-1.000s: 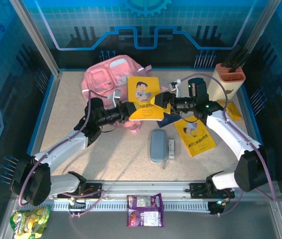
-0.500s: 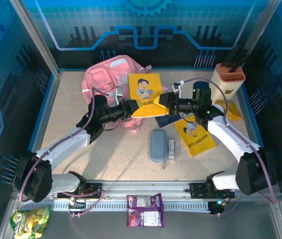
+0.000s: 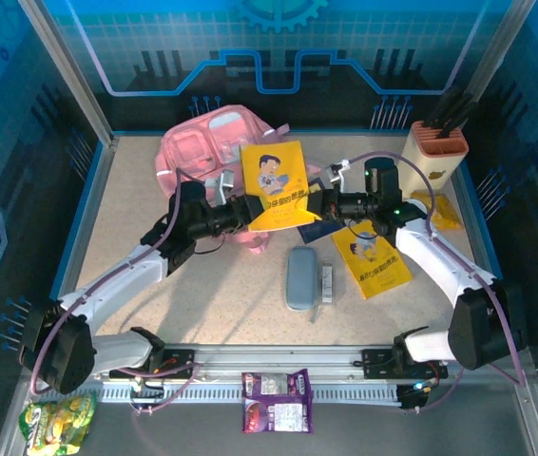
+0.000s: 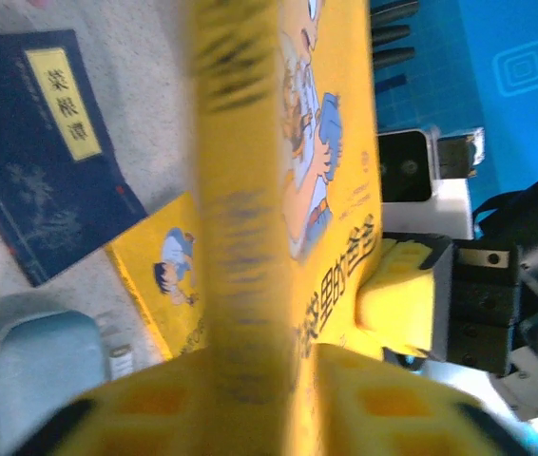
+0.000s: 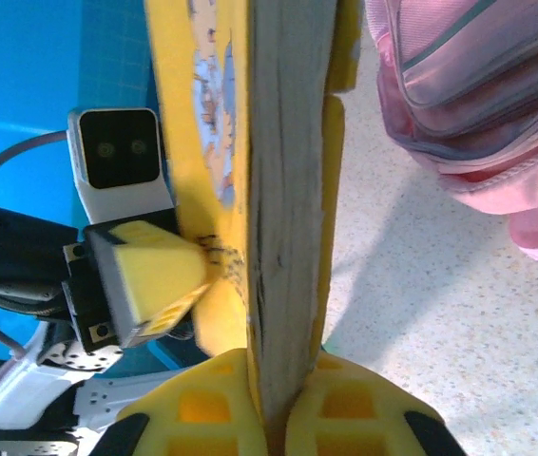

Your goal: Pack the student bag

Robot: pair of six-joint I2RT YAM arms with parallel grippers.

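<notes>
Top external view, table contents.

1. Student bag (image 3: 202,142): pink, lying at the far left of the table, behind the left arm. What it holds cannot be seen.
2. Pen holder (image 3: 437,152): cream with an orange top, in the far right corner. Dark pens (image 3: 454,109) stand in it.
3. Pencil case (image 3: 300,277): grey-blue, zipped, mid-table. The small white item (image 3: 327,283) just beside it is too small to identify.
4. Yellow book (image 3: 274,180): held up off the table between both arms, just in front of the bag. The right gripper (image 3: 315,201) is clamped on its page edge. The left gripper (image 3: 247,211) straddles the spine, but blur hides whether its pads press.
5. Second yellow book (image 3: 372,258): flat under the right arm, beside the dark blue book (image 3: 321,228), which is largely hidden.
6. Yellow packet (image 3: 440,211): partly hidden by the right arm.
7. Purple packet (image 3: 277,401) and green packet (image 3: 58,418): at the near edge, print unreadable.

Writing: both yellow covers carry a cartoon boy and black Chinese characters, blurred. The blue book's cream label reads 菜根谭.
</notes>
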